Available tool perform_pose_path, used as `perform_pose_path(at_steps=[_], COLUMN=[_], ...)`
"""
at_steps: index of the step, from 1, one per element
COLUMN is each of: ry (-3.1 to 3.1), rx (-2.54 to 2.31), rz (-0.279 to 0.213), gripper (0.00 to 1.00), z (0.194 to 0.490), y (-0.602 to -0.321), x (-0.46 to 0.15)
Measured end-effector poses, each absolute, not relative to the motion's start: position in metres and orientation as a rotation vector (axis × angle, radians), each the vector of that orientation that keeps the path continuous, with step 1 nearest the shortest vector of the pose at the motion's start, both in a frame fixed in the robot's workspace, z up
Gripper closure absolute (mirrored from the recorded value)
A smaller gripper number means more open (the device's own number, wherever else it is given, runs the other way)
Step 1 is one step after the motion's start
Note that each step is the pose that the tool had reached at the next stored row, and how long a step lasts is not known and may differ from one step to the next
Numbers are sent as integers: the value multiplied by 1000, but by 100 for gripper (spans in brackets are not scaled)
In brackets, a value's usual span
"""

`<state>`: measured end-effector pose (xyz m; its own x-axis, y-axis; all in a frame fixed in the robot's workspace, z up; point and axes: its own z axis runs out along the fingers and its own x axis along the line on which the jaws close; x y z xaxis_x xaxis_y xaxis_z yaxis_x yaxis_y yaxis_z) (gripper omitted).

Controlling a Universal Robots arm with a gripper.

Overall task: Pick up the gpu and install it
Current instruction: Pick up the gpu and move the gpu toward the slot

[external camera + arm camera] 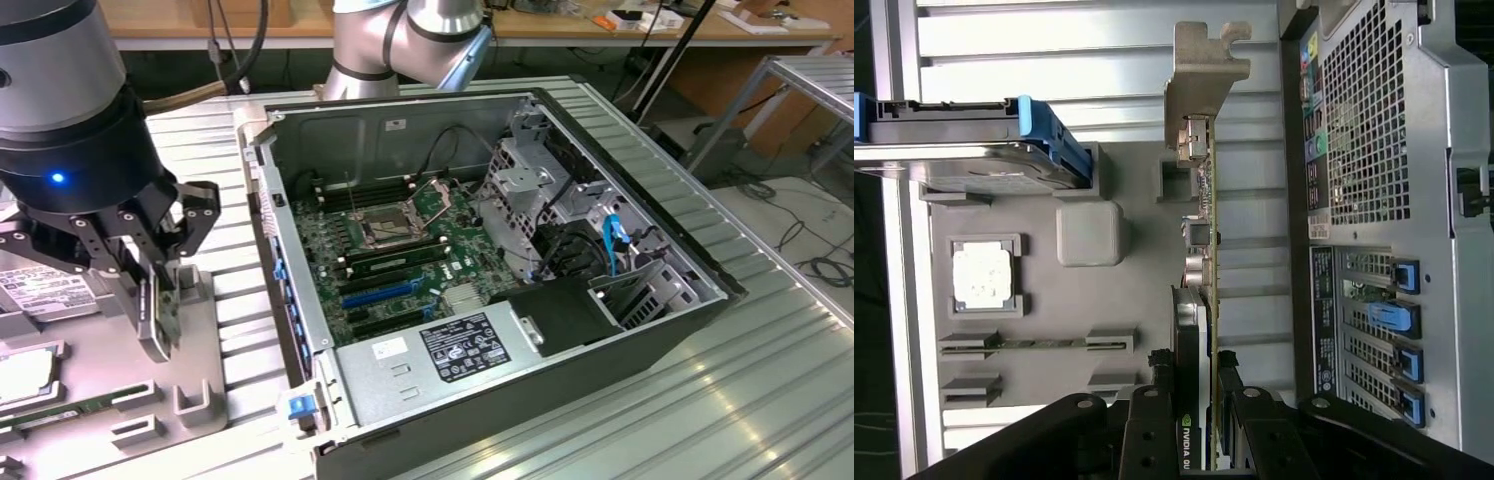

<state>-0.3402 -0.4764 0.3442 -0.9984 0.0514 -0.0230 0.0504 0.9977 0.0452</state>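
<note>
gpu (pixel 1206 225) edge-on in hand (pixel 1194 368), gap beside case (pixel 1374 130)

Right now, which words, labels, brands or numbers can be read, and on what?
"NVIDIA QU", white letters beside a green logo, on the black face of the gpu held by the gripper; the rest is cut off.
Print on the power supply label: too small to read.
Print on the hard drive label: too small to read.
Print on the case's rear sticker: too small to read.
</note>
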Motion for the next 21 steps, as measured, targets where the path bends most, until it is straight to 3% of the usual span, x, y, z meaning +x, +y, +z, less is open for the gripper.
perform_pose_path(at_steps=[21], ry=[3116], rx=[79], rz=[70], gripper=[73], z=[369], y=[-476], x=[-340])
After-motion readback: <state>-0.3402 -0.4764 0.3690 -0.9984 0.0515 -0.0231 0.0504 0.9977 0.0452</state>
